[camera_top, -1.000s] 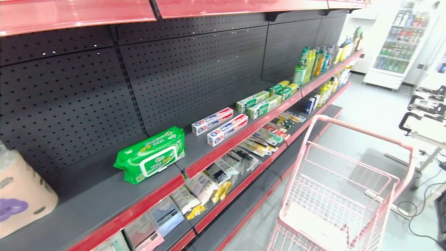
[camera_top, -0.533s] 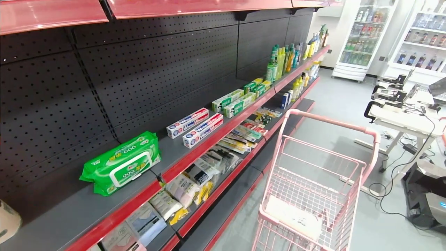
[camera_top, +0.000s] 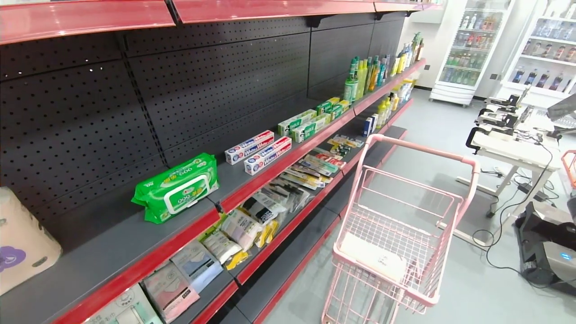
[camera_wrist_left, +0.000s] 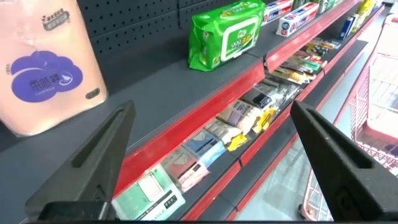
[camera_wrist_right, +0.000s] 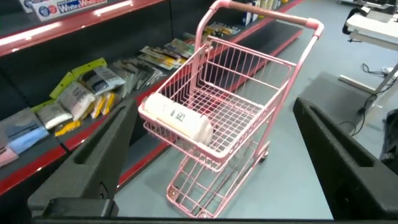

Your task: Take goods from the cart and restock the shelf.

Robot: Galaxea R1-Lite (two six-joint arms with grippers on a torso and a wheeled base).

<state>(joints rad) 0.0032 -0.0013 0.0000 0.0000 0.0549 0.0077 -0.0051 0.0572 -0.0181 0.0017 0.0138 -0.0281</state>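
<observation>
Right wrist view: the right gripper [camera_wrist_right: 212,109], fingers spread and empty, hangs above a white pack [camera_wrist_right: 177,118] lying in the pink cart [camera_wrist_right: 264,12], on the right. The left gripper [camera_wrist_left: 210,106], equally open, faces the shelf [camera_wrist_left: 155,87], on the left. The pick seems not yet begun; next, descend and close on the pack.

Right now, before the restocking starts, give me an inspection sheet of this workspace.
Surface: grey shelf with a red front edge, a bare stretch between the toilet paper and the wipes.
Job's things: pink cart in the aisle beside the shelf, one white pack in its basket.
Clutter: toilet paper, green wipes and toothpaste boxes on the shelf.
End effectors: left end effector open, facing the shelf; right end effector open, above the cart.
Cables: black cables on the floor by the desk.
Surroundings: white desk, drinks fridge.
</observation>
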